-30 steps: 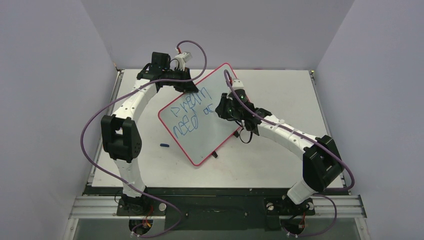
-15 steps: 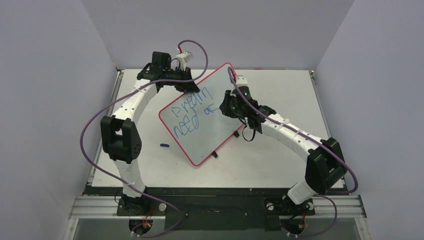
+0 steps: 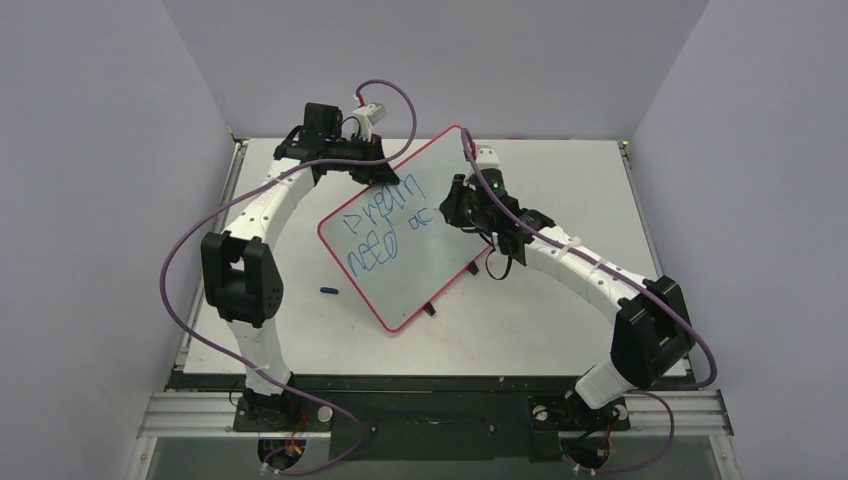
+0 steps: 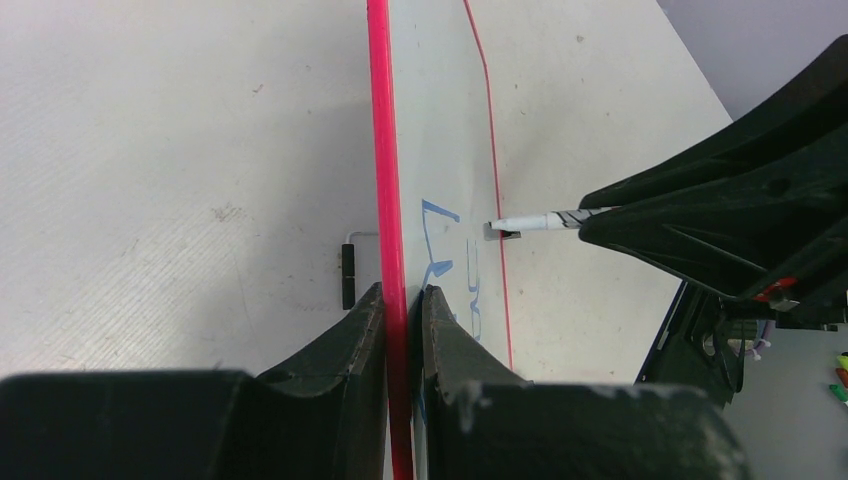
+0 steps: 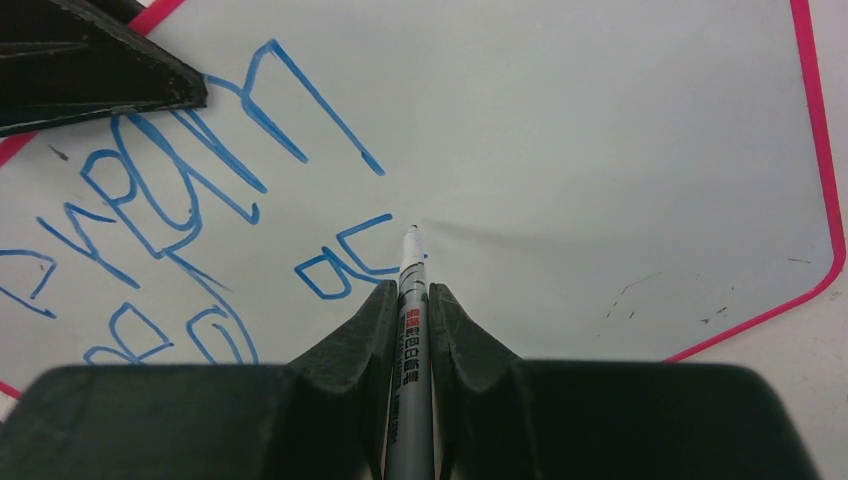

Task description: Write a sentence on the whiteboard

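The right tool [image 5: 412, 292] is closed firmly on a marker [image 5: 408, 340], which sits between the two fingers with its tip pointing forward. The tip stands at the end of the newest small blue letter, either touching the whiteboard [image 5: 620, 120] or just above it; I cannot tell which. The left tool [image 4: 402, 295] is clamped on the red rim of the board, near a small black clip [image 4: 348, 275]. The board is in the middle of the bench [image 3: 570, 170], turned diagonally. The sentence [image 5: 170, 190] occupies the part close to the gripped edge. I think the main danger is pressure. With a hard push the board may turn around its single clamp, or the marker may slide back between the fingers, and the letters would come out crooked. With a light push the line would break.
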Controlling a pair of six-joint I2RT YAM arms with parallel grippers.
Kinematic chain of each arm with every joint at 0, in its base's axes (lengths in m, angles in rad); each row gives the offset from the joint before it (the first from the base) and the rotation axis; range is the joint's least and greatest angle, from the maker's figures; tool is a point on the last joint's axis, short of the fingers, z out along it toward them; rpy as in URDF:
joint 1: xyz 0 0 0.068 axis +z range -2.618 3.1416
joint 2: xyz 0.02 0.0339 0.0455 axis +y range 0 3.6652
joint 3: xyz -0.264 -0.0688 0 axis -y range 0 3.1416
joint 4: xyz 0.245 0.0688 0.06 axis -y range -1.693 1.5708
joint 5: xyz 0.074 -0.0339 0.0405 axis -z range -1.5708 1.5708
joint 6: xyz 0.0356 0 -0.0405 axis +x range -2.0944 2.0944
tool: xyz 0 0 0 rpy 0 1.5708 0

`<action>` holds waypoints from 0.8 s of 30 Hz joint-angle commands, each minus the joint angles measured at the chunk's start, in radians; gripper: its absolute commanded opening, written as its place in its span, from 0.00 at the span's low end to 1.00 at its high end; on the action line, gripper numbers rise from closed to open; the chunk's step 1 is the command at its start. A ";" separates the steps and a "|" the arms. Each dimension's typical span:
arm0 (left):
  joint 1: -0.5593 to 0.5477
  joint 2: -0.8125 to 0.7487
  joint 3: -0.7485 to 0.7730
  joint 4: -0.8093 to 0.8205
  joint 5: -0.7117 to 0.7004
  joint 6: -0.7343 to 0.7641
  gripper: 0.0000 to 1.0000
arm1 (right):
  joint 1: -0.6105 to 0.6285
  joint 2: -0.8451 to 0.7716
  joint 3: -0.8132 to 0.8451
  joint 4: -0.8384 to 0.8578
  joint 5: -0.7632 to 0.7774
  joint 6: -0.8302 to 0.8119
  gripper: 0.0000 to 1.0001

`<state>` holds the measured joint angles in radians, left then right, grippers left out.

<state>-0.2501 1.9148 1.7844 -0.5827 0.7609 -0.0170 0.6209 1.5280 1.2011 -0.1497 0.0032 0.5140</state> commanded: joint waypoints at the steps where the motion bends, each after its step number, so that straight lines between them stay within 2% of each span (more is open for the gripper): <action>1: -0.030 -0.042 -0.007 -0.025 0.012 0.110 0.00 | -0.014 0.027 0.044 0.069 0.006 0.016 0.00; 24: -0.037 -0.035 0.004 -0.034 0.012 0.122 0.00 | -0.082 0.109 0.068 0.106 -0.051 0.045 0.00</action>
<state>-0.2523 1.9129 1.7844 -0.5873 0.7479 -0.0090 0.5564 1.6043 1.2243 -0.0910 -0.0498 0.5579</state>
